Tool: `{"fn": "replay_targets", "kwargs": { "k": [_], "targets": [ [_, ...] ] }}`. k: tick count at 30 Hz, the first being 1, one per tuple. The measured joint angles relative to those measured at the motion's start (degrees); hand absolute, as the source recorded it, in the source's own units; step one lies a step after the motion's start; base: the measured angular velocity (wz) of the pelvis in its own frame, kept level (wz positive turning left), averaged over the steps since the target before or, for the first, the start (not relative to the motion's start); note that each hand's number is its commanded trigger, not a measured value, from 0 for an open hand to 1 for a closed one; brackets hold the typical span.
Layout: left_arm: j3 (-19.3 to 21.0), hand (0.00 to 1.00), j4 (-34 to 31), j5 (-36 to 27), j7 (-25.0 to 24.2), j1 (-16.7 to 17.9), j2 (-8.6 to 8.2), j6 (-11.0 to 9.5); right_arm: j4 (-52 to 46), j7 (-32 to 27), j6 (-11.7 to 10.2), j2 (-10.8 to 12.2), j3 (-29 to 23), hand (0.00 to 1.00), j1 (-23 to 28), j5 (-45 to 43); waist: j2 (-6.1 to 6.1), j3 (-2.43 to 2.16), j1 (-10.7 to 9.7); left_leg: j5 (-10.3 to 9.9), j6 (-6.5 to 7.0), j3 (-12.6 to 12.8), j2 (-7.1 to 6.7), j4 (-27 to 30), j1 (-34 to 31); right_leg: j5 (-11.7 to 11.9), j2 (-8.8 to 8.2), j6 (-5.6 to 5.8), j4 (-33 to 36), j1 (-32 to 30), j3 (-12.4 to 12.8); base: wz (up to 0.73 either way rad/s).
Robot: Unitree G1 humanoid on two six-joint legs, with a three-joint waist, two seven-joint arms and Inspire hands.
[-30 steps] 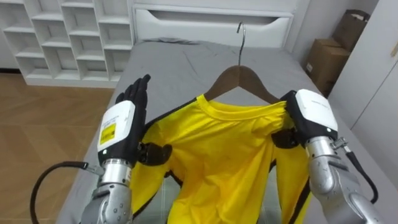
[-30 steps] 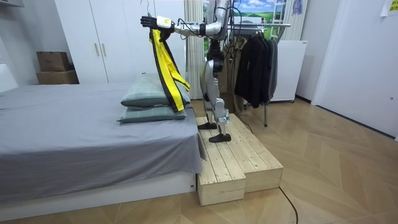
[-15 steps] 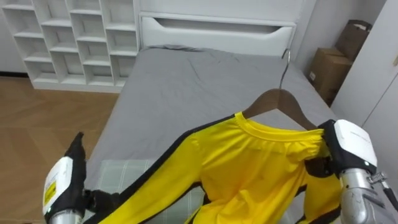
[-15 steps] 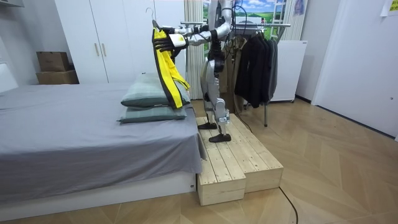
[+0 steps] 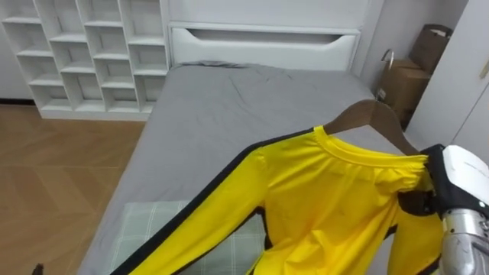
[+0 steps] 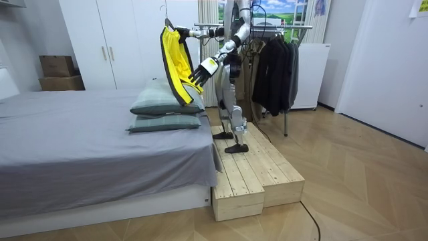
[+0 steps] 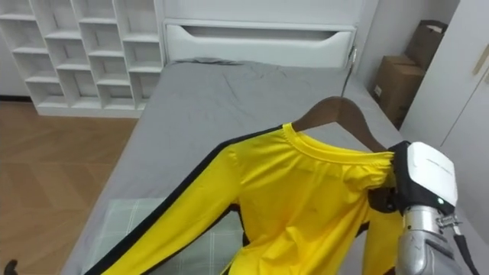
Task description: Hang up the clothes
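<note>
ok so the robot's standing on a low wooden platform point(image 6: 257, 177) right at the side of the bed point(image 5: 229, 99), facing it, with a clothes rack point(image 6: 294, 27) full of dark clothes point(image 6: 274, 67) behind its back. The yellow shirt point(image 5: 328, 198) with the black stripes is already on the wooden hanger point(image 5: 370, 111), and the whole thing is up in the air over the bed, tilted, with the metal hook point(image 5: 386, 57) poking up toward the headboard end. The right hand point(image 5: 462, 179) is what's carrying it: arm held out about chest height, hand clenched on the shirt's shoulder right where it sits over the end of the hanger, fingers dug into the yellow cloth. One sleeve trails down diagonally toward the lower left of the eye views, hanging over the stacked pillows point(image 6: 164, 107). The left hand point(image 6: 200, 69) is lower, out in front of the waist in the room view, fingers straight and spread, just beside the hanging shirt, and I can't tell if it touches. Far side of the bed has a white cubby shelf point(image 5: 84, 53), and there's a cardboard box point(image 5: 401, 84) by the wall on the right.
</note>
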Motion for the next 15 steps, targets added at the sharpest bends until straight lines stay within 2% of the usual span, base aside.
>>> {"fn": "replay_targets", "kwargs": {
  "k": [4, 8, 10, 13, 15],
  "targets": [
    [0.8, 0.00, 7.0, -1.2, -1.5, 1.7, -0.03, 0.1, 0.0, -0.2, 0.2, 0.0, -0.1, 1.00, 2.6, 0.6, -0.28, 0.01, 1.4, -0.1, 0.01, 0.4, 0.01, 0.0, 0.1, -0.3, 0.01, -0.03, 0.6, -0.5, 0.3, -0.07],
    [1.5, 0.00, 12.9, -1.2, -3.2, 3.3, -0.02, 0.1, 0.5, -0.2, 1.1, 0.0, -0.2, 1.00, 3.1, 1.5, -0.40, 0.06, 1.8, -0.2, 0.07, 1.4, 0.01, 0.0, 0.0, -0.4, 0.07, 0.05, 0.9, -1.1, 1.0, -0.11],
    [1.6, 0.00, 15.2, -1.2, -4.7, 5.8, -0.03, 0.1, 0.6, -0.2, 1.3, 0.0, -0.4, 1.00, 3.7, 2.3, -0.52, 0.09, 2.6, -0.7, 0.22, 1.9, 0.04, 0.0, 0.1, -0.7, 0.17, 0.11, 1.3, -1.4, 1.4, -0.12],
    [2.6, 0.00, 15.9, -1.1, -6.3, 8.4, -0.04, 0.8, 0.6, -0.2, 1.6, 0.0, -1.1, 1.00, 3.8, 3.0, -0.91, 0.28, 2.2, -1.0, 0.41, 1.9, 0.01, 0.0, 0.1, -0.9, 0.16, 0.29, 1.4, -1.5, 1.5, -0.01],
    [3.2, 0.00, 17.4, -1.0, -7.0, 10.2, -0.02, 1.1, 0.6, -0.2, 2.3, 0.0, -1.4, 1.00, 3.8, 3.8, -1.32, 0.21, 2.3, -1.2, 0.51, 1.9, -0.02, 0.0, 0.1, -1.0, 0.11, 0.42, 1.4, -1.4, 1.5, 0.00]
  ]
}}
